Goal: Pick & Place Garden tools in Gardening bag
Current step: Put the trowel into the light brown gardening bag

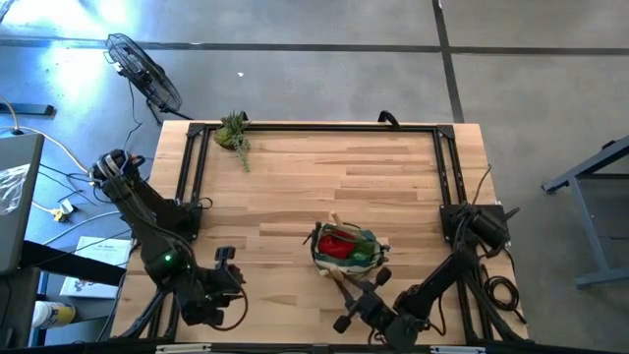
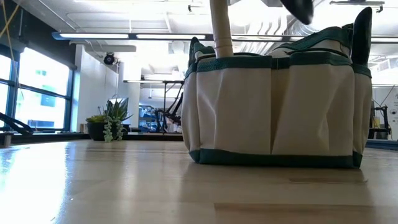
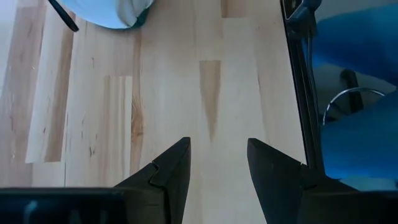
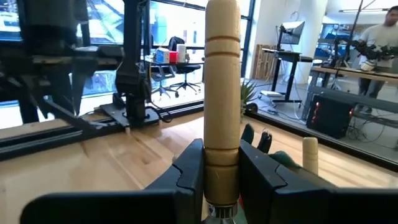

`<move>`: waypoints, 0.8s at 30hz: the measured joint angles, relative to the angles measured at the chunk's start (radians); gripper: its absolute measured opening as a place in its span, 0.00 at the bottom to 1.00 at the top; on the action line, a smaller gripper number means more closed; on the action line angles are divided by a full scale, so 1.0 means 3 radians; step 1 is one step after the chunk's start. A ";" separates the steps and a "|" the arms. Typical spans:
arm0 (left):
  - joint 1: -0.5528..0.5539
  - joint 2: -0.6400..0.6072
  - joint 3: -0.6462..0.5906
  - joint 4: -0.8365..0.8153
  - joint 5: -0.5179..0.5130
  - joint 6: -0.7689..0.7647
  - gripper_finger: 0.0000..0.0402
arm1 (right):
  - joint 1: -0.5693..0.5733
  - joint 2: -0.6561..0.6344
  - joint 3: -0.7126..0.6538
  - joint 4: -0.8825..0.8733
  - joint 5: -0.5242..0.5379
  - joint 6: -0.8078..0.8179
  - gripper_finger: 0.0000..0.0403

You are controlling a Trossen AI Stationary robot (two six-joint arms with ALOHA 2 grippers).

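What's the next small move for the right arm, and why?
Probably lower the right hand to put the wooden-handled tool in the bag. It grips the handle upright at the near side of the gardening bag, and the low view shows another handle rising from the bag's top. The left hand waits open over bare table.
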 joint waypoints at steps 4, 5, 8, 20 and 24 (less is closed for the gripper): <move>0.0008 0.0000 0.0000 0.0001 -0.0040 -0.0069 0.38 | -0.0047 -0.0023 -0.0017 0.0007 -0.0005 -0.0047 0.15; 0.0009 0.0000 0.0000 0.0001 -0.0047 -0.0096 0.38 | -0.0049 -0.0033 -0.0051 0.0005 -0.0002 -0.0054 0.15; 0.0008 0.0001 0.0000 0.0001 -0.0047 -0.0174 0.38 | -0.0058 -0.0046 -0.0135 0.0048 -0.0004 0.0102 0.15; 0.0004 0.0001 0.0000 0.0000 -0.0022 -0.0262 0.38 | -0.0018 -0.0066 -0.0200 0.0036 -0.0001 -0.0016 0.15; 0.0004 0.0001 0.0000 -0.0001 -0.0028 -0.0262 0.38 | -0.0038 -0.0070 -0.0200 0.0036 -0.0001 -0.0184 0.15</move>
